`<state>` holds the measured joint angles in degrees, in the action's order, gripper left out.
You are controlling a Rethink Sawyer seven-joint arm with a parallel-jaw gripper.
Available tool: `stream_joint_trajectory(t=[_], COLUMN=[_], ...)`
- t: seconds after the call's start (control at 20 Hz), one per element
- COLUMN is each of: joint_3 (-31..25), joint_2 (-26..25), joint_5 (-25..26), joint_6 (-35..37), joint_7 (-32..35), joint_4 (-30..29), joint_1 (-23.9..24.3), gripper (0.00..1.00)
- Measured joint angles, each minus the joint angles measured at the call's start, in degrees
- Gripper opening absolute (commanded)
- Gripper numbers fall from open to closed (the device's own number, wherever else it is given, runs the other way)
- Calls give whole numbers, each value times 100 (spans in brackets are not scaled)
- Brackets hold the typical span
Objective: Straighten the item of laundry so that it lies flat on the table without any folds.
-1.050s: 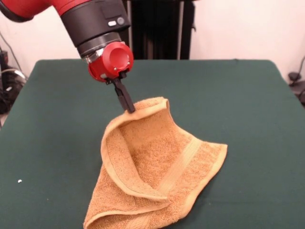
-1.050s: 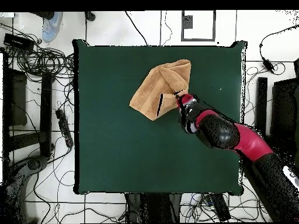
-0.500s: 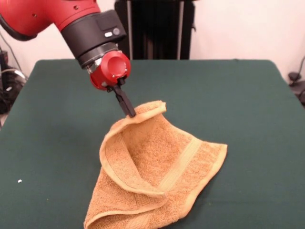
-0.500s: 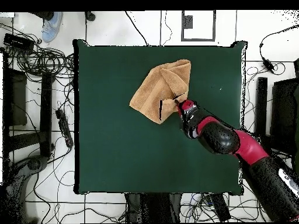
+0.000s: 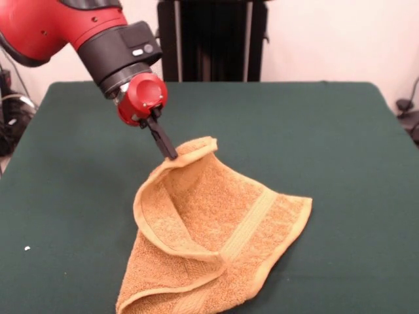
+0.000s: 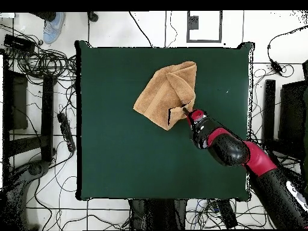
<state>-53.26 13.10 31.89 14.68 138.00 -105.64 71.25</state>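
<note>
Gripper (image 5: 169, 152) apparently pinching towel (image 5: 216, 242) corner.

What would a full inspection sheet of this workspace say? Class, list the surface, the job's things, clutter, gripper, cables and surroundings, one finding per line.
Surface: table covered in dark green cloth.
Job's things: orange-tan towel folded over itself, one corner lifted, not flat.
Clutter: a small white speck on the cloth.
Gripper: gripper shut on the towel's raised corner.
Cables: tangled cables on the floor beside the table.
Surroundings: tiled floor, a shoe at the overhead view's top edge, a black stand behind the table.
</note>
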Motion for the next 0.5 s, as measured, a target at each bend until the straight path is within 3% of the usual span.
stream_joint_trajectory(t=[0.5], joint_3=[-112], joint_2=[-521], joint_5=[421], joint_6=[0], joint_7=[-76], joint_4=[-4], joint_1=[475], gripper=[0])
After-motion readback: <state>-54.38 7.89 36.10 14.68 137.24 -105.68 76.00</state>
